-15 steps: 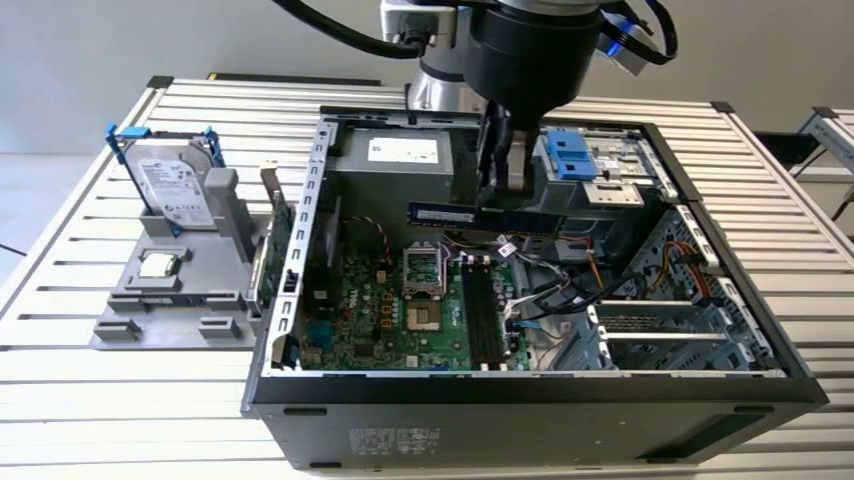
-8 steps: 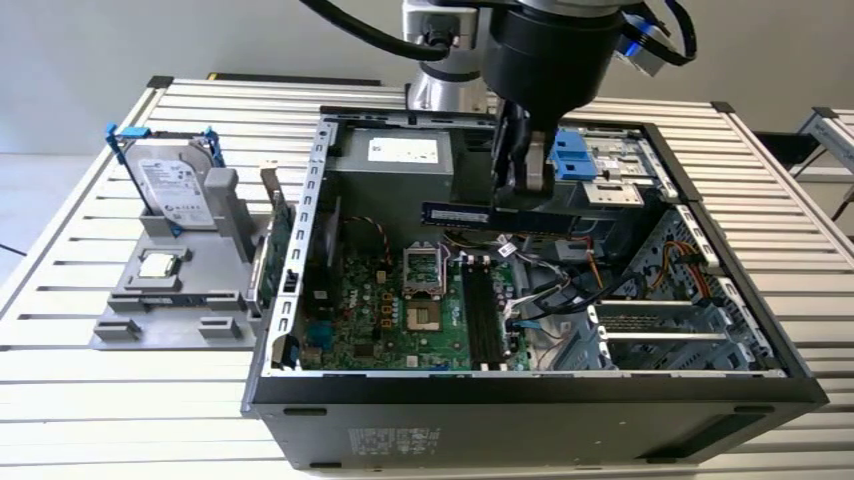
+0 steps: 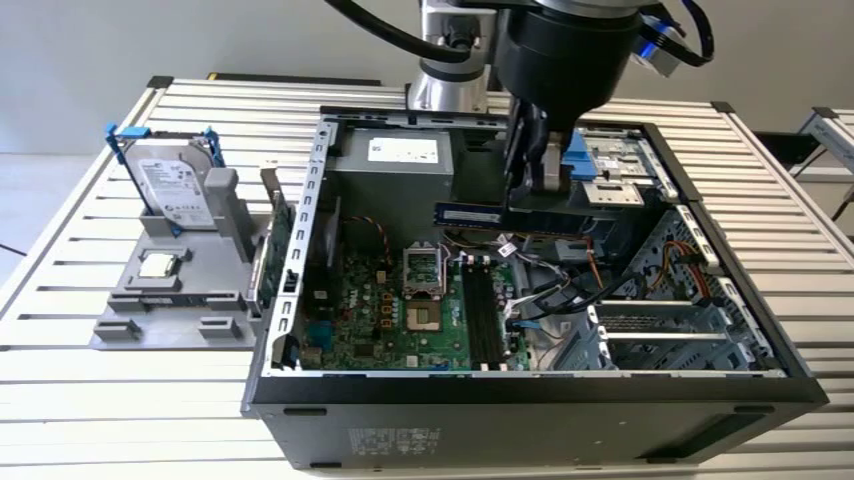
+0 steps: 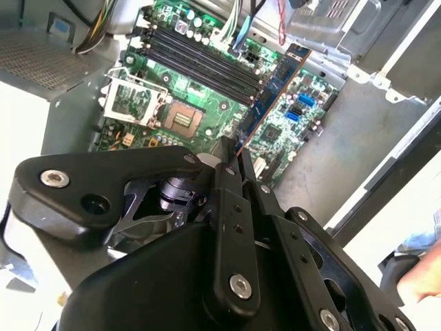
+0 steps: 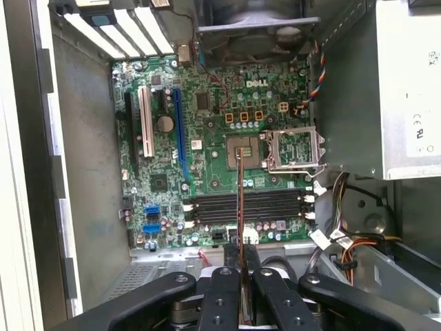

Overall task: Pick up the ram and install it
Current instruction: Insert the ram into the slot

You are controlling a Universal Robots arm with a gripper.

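Observation:
My gripper (image 3: 538, 190) is shut on the ram (image 3: 487, 214), a long dark bluish stick held level above the inside of the open computer case (image 3: 534, 385). In the exterior view the stick juts toward that view's left from the fingers, over the motherboard (image 3: 387, 320). The black memory slots (image 3: 481, 312) lie below it. The second wrist view has the ram (image 4: 275, 86) reaching out from the gripper (image 4: 233, 155) over the slots (image 4: 200, 62). In the first wrist view the ram (image 5: 239, 207) is seen edge-on, running from the gripper (image 5: 240, 256) across the slots (image 5: 269, 205).
A silver hard drive in a blue bracket (image 3: 174, 185) and a small square processor chip (image 3: 160, 265) sit on a grey holder (image 3: 174, 325) at the exterior view's left. Cables (image 3: 561, 290), the open processor socket (image 3: 420, 290) and drive cages (image 3: 627, 165) crowd the case. A hand (image 4: 420, 283) shows beside the case.

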